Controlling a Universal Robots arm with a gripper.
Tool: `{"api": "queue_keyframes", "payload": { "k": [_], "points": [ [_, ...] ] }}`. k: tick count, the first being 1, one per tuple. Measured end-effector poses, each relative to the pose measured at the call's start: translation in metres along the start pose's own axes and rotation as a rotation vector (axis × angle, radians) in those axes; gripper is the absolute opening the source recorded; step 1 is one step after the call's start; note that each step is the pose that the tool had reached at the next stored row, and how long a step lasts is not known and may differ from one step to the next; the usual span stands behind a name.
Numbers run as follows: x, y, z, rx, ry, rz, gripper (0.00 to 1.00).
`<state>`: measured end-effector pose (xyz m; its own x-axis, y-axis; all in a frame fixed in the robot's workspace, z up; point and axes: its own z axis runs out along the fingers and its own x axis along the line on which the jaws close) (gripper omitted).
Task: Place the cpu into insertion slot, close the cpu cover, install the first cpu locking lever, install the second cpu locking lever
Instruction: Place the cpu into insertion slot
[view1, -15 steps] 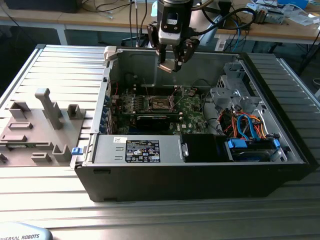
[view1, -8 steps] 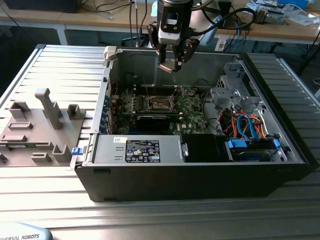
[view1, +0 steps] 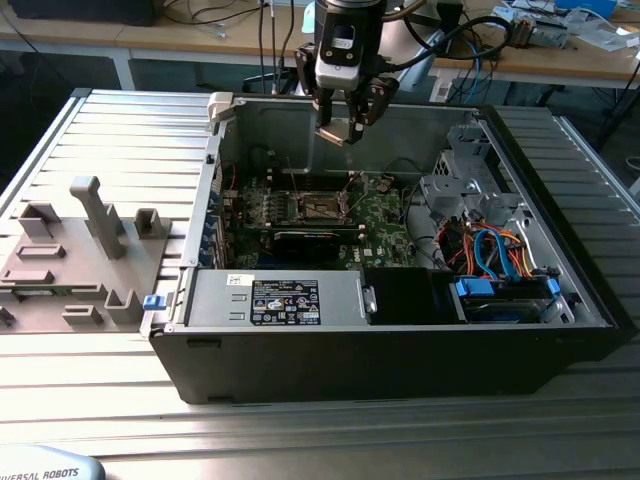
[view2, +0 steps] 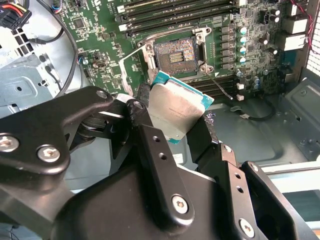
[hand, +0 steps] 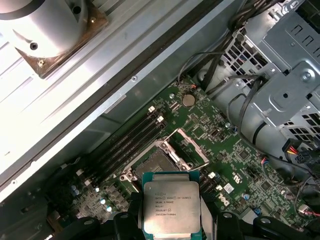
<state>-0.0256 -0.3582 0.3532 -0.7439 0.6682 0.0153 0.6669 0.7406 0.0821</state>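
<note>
My gripper (view1: 341, 126) hangs over the open computer case, shut on the cpu (view2: 177, 109), a flat square chip with a dull silver top and a teal edge. In both wrist views the black fingers (view2: 142, 110) clamp two opposite sides of the cpu (hand: 171, 205), which sits tilted in them. Below it on the green motherboard lies the insertion slot (view2: 176, 52) (hand: 156, 162), a dark square recess that stands uncovered. The cpu cover (hand: 186, 146), a thin metal frame, is swung up beside the slot. The cpu is still well above the board.
The case (view1: 400, 360) has high walls around the board. A power supply box (view1: 280, 300) lies along its front, a long black card (view1: 315, 240) near the slot (view1: 318, 208), and a drive cage (view1: 470, 180) with cables at the exterior view's right. Long memory slots (view2: 180, 10) flank the socket.
</note>
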Motion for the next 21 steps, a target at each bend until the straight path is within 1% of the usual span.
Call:
{"api": "queue_keyframes", "payload": {
  "k": [21],
  "points": [
    [0.0000, 0.0000, 0.0000, -0.0004, -0.0021, 0.026, 0.54]
  ]
}}
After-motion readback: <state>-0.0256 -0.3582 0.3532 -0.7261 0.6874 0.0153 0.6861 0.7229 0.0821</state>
